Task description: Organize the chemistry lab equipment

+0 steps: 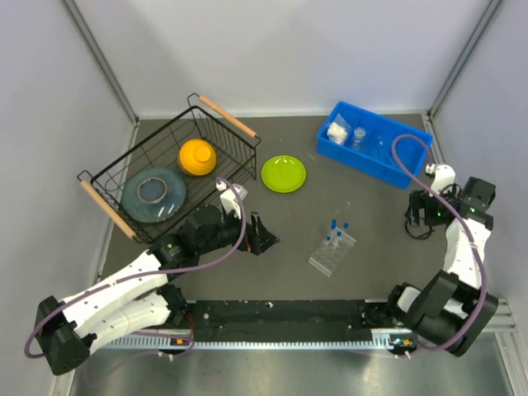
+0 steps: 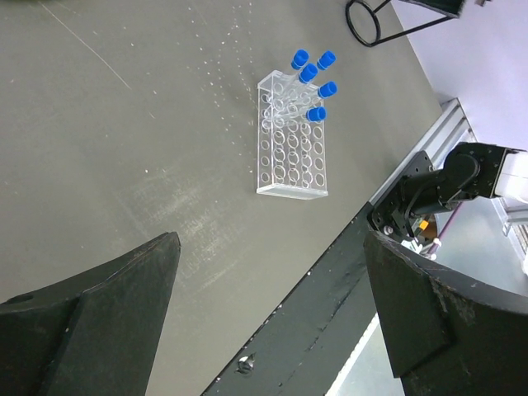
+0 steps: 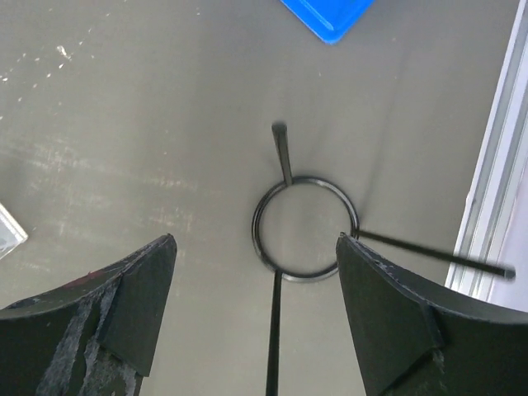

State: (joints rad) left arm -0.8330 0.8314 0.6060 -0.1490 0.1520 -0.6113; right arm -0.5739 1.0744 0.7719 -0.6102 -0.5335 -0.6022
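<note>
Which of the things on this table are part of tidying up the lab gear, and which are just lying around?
Lab gear: clear rack; blue-capped tubes standing in it; black wire ring; white packet and small clear cup in the blue bin.
Just lying about: lime-green plate; orange dome and grey-blue dish in the wire basket.

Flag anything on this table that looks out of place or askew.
The lime-green plate lies alone between the wire basket and blue bin, apart from the basket's grey-blue plate. The blue-capped tubes crowd one end of the clear rack, apparently leaning unevenly. Nothing looks spilled or broken.
</note>
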